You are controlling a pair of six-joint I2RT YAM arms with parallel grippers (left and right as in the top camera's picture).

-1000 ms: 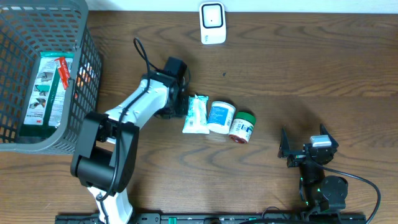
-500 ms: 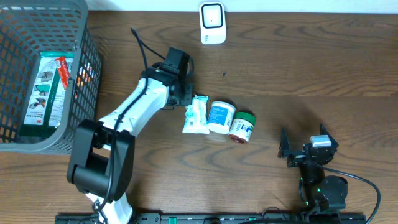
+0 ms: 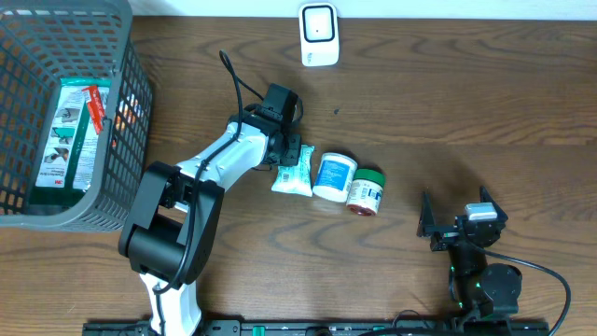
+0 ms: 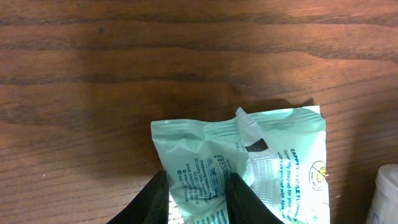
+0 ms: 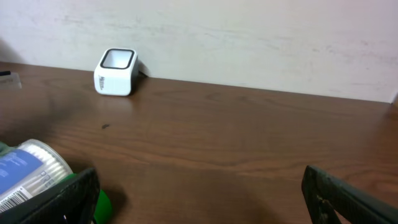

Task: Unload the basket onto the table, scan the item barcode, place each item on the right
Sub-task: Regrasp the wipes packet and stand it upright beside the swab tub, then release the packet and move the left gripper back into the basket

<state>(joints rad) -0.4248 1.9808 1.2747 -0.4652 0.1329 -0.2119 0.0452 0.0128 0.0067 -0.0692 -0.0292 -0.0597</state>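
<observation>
Pouch (image 3: 295, 170): mint-green, mid-table, just beside a white tub (image 3: 333, 176).
Left gripper (image 3: 284, 154): jaws pinching one end of the pouch.
Jar (image 3: 366, 190): green-lidded, next to the tub on its other side.
Scanner (image 3: 318, 35): far table edge, well apart from the pouch.
Right gripper (image 3: 462, 224): jaws spread wide, holding nothing.

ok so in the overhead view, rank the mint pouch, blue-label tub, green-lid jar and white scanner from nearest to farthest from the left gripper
1. mint pouch, pinched in the jaws of the left gripper.
2. blue-label tub, just right of the pouch.
3. green-lid jar, right of the tub.
4. white scanner, far back, near the middle.
</observation>
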